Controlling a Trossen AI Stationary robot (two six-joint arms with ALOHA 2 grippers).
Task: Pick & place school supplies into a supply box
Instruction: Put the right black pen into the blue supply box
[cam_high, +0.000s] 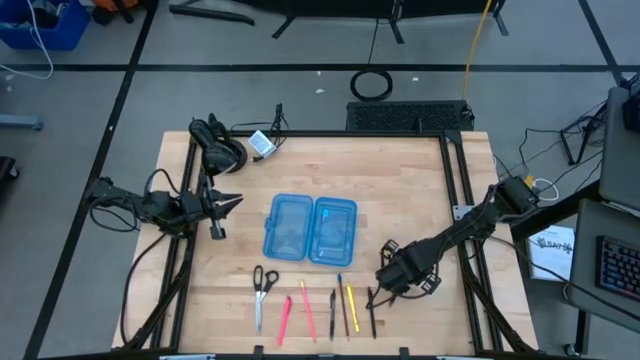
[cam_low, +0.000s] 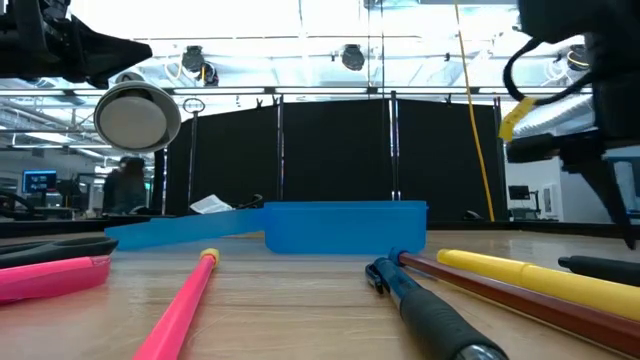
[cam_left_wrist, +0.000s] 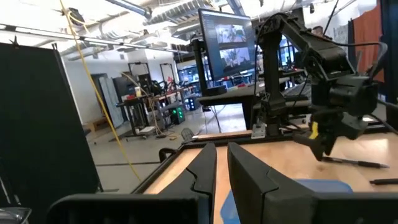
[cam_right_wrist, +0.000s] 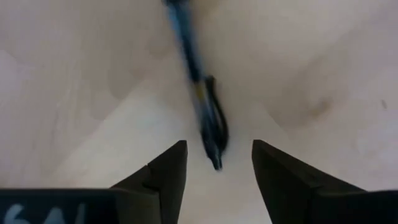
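The translucent blue supply box (cam_high: 310, 228) lies open on its two halves at the table's middle. Near the front edge lie the scissors (cam_high: 262, 290), two pink pens (cam_high: 285, 318), a black one (cam_high: 332, 312), a brown one (cam_high: 342, 300), a yellow one (cam_high: 351, 305) and, rightmost, another black pen (cam_high: 372, 312). My right gripper (cam_right_wrist: 217, 165) hovers open over this last black pen (cam_right_wrist: 208, 124), whose end lies between the fingers, which stand on either side without touching it. My left gripper (cam_high: 228, 204) waits above the table's left side, open by a narrow gap.
A black cable bundle (cam_high: 215, 140) and a small white device (cam_high: 262, 143) sit at the far left corner. Black frame rails (cam_high: 455, 200) run along the table's sides. Bare wood lies between the box and the pen row. A dark blue bin (cam_high: 45, 25) stands on the floor.
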